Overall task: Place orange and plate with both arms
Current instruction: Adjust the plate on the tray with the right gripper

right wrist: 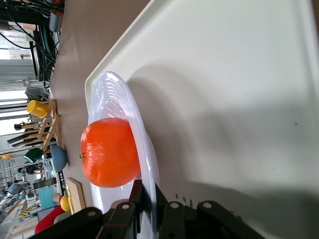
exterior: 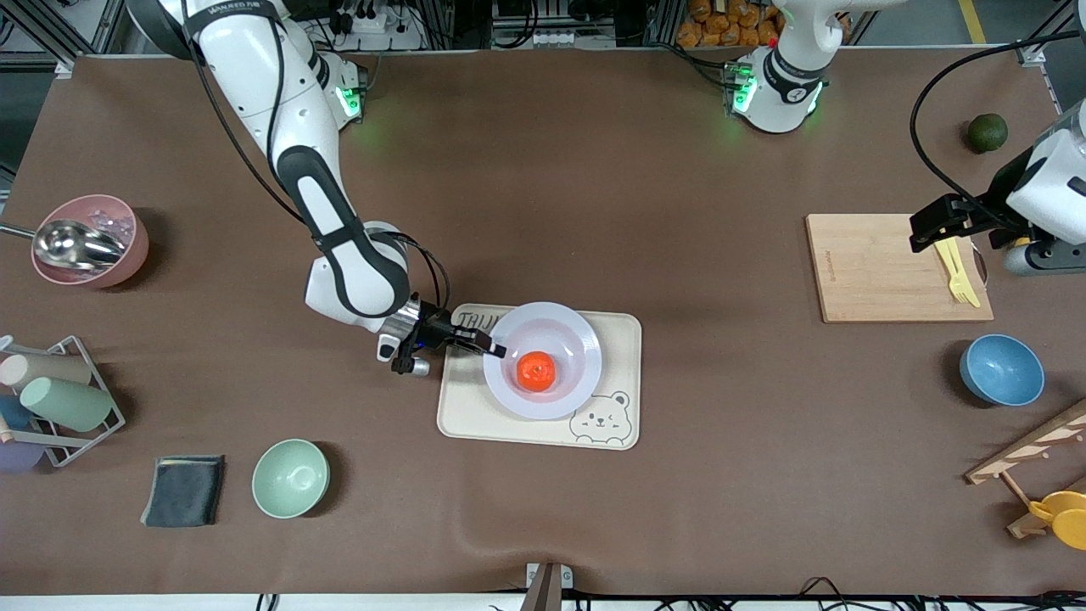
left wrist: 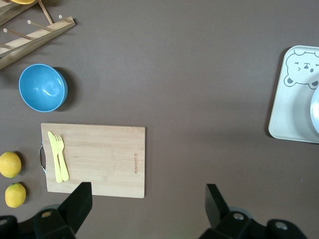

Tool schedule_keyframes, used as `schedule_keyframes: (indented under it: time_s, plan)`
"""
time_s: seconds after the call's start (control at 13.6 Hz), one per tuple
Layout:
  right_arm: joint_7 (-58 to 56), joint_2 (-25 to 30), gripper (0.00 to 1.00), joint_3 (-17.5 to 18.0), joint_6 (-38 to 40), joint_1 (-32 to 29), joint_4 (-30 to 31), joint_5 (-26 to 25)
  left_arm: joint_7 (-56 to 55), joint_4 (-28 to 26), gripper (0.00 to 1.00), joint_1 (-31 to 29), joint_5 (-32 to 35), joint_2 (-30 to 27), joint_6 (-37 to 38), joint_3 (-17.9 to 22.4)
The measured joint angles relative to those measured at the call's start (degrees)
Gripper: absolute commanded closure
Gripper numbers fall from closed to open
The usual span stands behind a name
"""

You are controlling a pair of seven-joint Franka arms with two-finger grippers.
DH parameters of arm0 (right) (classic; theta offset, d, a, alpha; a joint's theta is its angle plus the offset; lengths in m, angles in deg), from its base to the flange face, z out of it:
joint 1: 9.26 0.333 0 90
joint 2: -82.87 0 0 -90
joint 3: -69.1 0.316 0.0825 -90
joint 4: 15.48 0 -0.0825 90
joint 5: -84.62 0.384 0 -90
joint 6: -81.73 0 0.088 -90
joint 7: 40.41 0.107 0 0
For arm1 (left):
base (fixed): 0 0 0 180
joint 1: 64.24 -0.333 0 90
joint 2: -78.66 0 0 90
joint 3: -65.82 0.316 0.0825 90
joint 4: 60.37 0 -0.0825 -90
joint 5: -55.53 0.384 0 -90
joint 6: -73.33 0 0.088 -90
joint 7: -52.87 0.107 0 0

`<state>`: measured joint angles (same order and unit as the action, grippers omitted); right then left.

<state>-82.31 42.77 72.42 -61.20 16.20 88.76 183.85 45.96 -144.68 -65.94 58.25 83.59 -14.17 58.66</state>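
The pale lavender plate (exterior: pixel 562 333) is held just above the cream bear tray (exterior: pixel 624 382) in the middle of the table. The orange (exterior: pixel 536 371) rests in the plate's sunken centre. My right gripper (exterior: pixel 496 348) is shut on the plate's rim at the edge toward the right arm's end. In the right wrist view its gripper (right wrist: pixel 149 191) pinches the thin rim of the plate (right wrist: pixel 119 99), with the orange (right wrist: pixel 109 152) just inside. My left gripper (exterior: pixel 920 233) hangs open over the wooden cutting board (exterior: pixel 882 267), holding nothing; the left gripper (left wrist: pixel 147 199) shows its fingers wide apart.
A yellow fork and knife (exterior: pixel 957 271) lie on the board. A blue bowl (exterior: pixel 1001 370), a wooden rack (exterior: pixel 1031 462), two lemons (left wrist: pixel 10 164) and a dark green fruit (exterior: pixel 987 132) are at the left arm's end. A green bowl (exterior: pixel 290 478), a grey cloth (exterior: pixel 183 490), a cup rack (exterior: pixel 59 403) and a pink bowl (exterior: pixel 89 240) are at the right arm's end.
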Motion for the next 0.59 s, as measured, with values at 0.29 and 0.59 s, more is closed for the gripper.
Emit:
schedule_keyframes:
  time_s: [0.29,0.59]
  plan:
    - [0.0,-0.1,1.00,0.0,-2.4,1.7,-0.4,0.0,0.0,0.0,0.00,0.0,0.0,0.0,0.0,0.0]
    - [0.0,-0.2,0.64,-0.1,-2.5,1.7,-0.7,0.0,0.0,0.0,0.00,0.1,0.0,0.0,0.0,0.0]
